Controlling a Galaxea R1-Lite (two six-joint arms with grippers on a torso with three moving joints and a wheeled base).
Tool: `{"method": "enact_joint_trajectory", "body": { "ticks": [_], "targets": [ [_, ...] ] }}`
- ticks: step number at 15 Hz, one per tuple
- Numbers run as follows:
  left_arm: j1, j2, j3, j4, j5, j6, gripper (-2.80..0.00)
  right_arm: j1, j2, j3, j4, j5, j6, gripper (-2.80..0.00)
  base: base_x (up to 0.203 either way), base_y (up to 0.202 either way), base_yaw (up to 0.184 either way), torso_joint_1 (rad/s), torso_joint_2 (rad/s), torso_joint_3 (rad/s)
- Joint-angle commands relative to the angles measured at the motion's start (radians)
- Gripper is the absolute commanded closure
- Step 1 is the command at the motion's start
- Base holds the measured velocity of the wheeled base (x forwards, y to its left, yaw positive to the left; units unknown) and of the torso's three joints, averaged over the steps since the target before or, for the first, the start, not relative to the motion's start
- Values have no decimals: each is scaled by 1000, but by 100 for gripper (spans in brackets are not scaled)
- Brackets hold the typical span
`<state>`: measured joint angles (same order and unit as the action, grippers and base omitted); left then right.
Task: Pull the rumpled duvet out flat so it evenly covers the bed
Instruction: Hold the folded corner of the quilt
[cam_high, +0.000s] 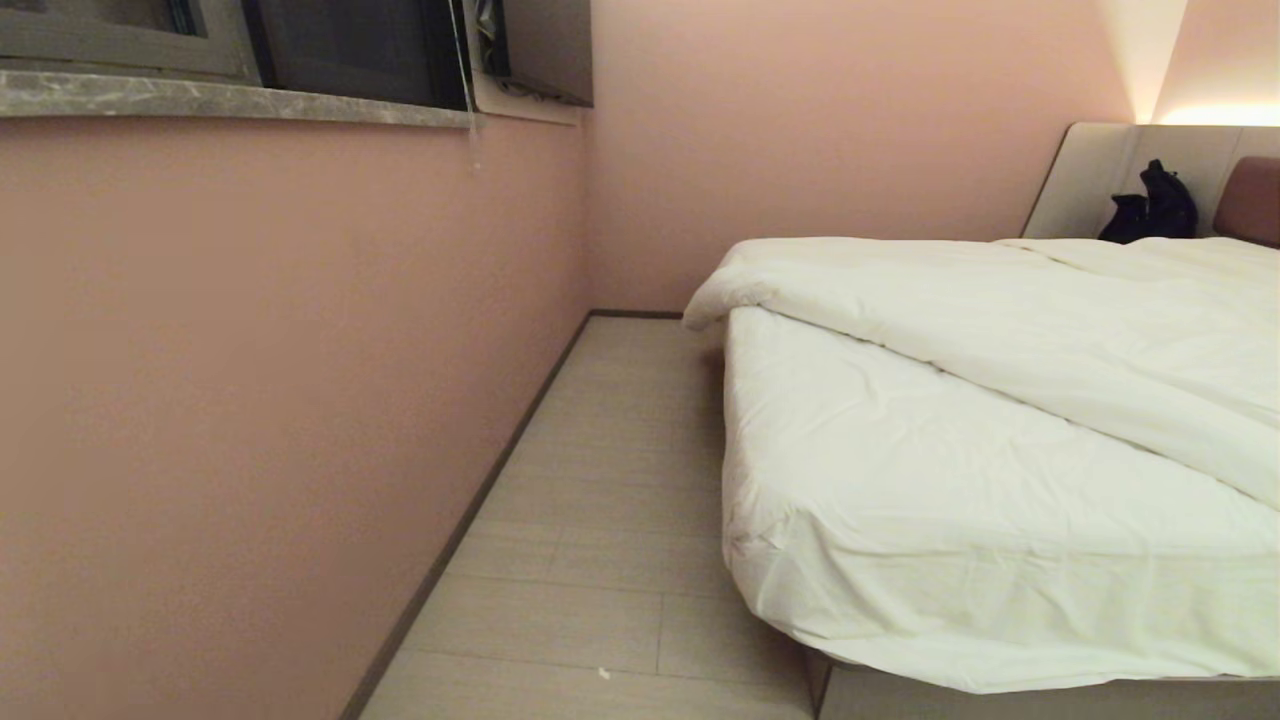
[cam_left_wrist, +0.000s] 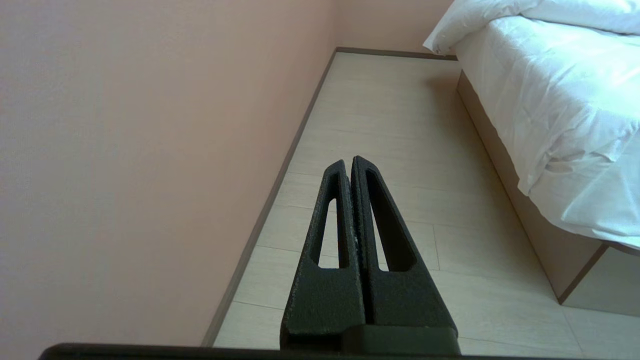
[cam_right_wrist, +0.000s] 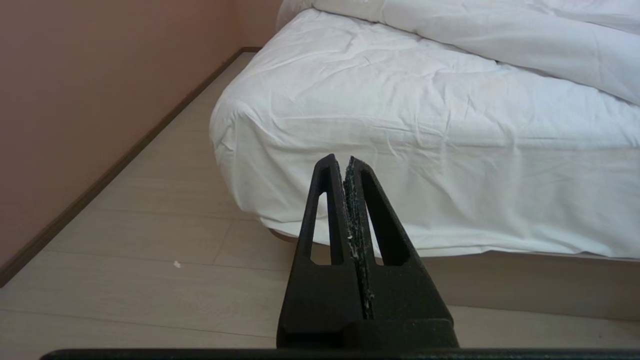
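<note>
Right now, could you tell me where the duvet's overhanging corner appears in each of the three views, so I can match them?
Head view: the duvet lies across the far half of the bed; its corner juts over the mattress edge at centre.
Left wrist view: the corner sits top right, beyond the shut left gripper.
Right wrist view: the corner sits at top centre, beyond the shut right gripper.
Shared landmark: the dark baseboard.

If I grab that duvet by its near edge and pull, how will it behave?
The duvet looks puffy and deeply creased, so it will probably flop and stretch at the grabbed spot rather than slide as one sheet. Its bulk suggests some drag over the bed. The corner overhanging the side by the wall may slip off.
</note>
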<state>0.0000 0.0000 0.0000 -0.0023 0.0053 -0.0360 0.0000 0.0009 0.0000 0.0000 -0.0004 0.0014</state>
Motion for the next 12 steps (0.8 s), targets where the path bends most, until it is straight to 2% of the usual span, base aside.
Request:
{"method": "enact_joint_trajectory", "body": {
  "ticks": [1, 6, 12],
  "targets": [
    [0, 0, 0, 2, 1, 2, 0, 0, 1, 0, 0, 0, 0, 0, 0, 0, 0, 0, 0, 0],
    [0, 2, -2, 7, -1, 8, 0, 0, 1, 0, 0, -1, 1, 0, 0, 0, 0, 0, 0, 0],
    [0, 0, -2, 7, 1, 8, 0, 0, 1, 0, 0, -1, 2, 0, 0, -173, 0, 3, 2, 3]
  ]
}}
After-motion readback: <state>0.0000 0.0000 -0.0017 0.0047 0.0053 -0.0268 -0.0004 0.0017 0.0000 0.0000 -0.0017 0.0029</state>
